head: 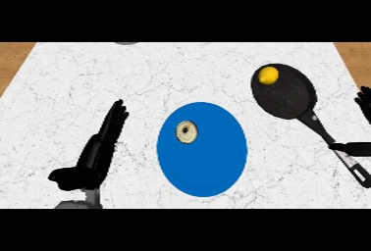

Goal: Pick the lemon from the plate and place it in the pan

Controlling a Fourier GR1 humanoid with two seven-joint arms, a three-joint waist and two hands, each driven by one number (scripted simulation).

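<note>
The yellow lemon (269, 75) lies inside the black pan (290, 100), near its far rim, at the counter's upper right. The blue plate (206, 162) sits in the middle of the counter and carries a pale round object (187, 132) on its upper left part. My right hand (364, 104) shows at the right edge, open, with its thumb reaching across the pan's handle (330, 137); it holds nothing. My left hand (109, 132) rests open left of the plate, fingers straight and pointing away, touching nothing.
The white marble counter (87, 73) ends in wooden strips at the far left and far right. A small grey object (127, 43) peeks in at the top edge. The pan's handle runs toward the lower right corner.
</note>
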